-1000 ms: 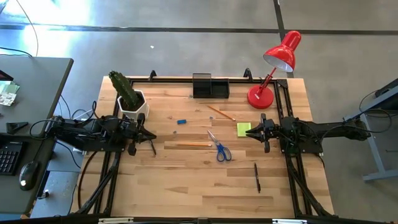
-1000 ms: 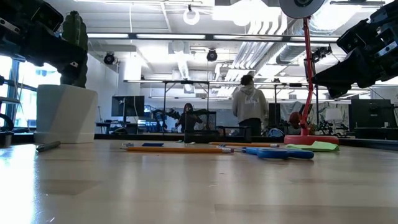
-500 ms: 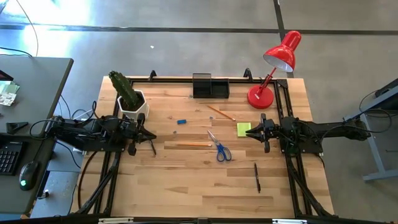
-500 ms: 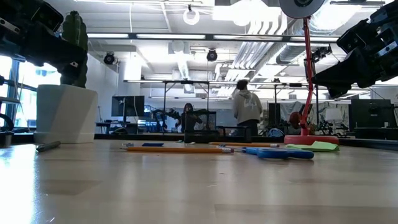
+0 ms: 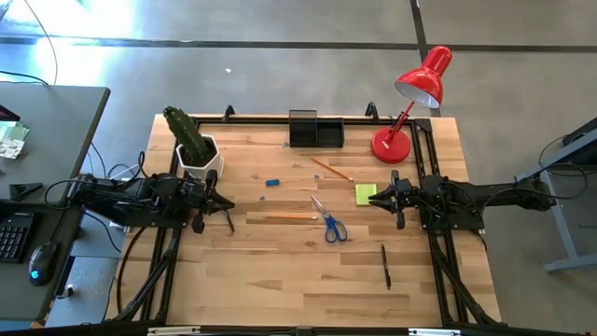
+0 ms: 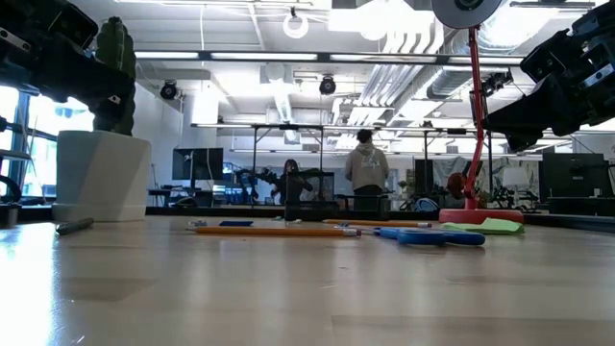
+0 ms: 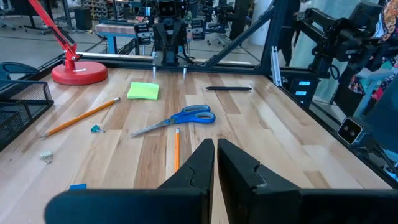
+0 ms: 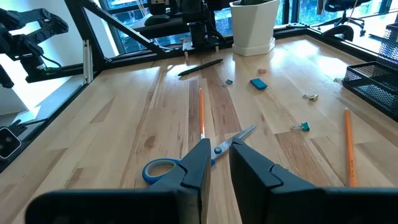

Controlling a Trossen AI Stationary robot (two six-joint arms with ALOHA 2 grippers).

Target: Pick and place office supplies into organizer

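We count two pencils [image 5: 281, 217] [image 5: 332, 169], two black pens [image 5: 385, 265] [image 5: 229, 218], one pair of scissors [image 5: 327, 220], one sticky-note pad [image 5: 366, 193], one blue eraser [image 5: 272, 182], one organizer [image 5: 315, 129], one red lamp [image 5: 410, 103], one potted cactus [image 5: 195, 146].

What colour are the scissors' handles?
Blue; the scissors show it best in the left wrist view, lying on the wooden table.

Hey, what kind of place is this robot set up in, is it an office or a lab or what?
Most likely a robotics lab or open workshop. The wooden table carries two robot arms on a black frame, the low view shows exposed ceiling ducts and more equipment benches with a person standing among them, and a desk with a keyboard sits alongside.
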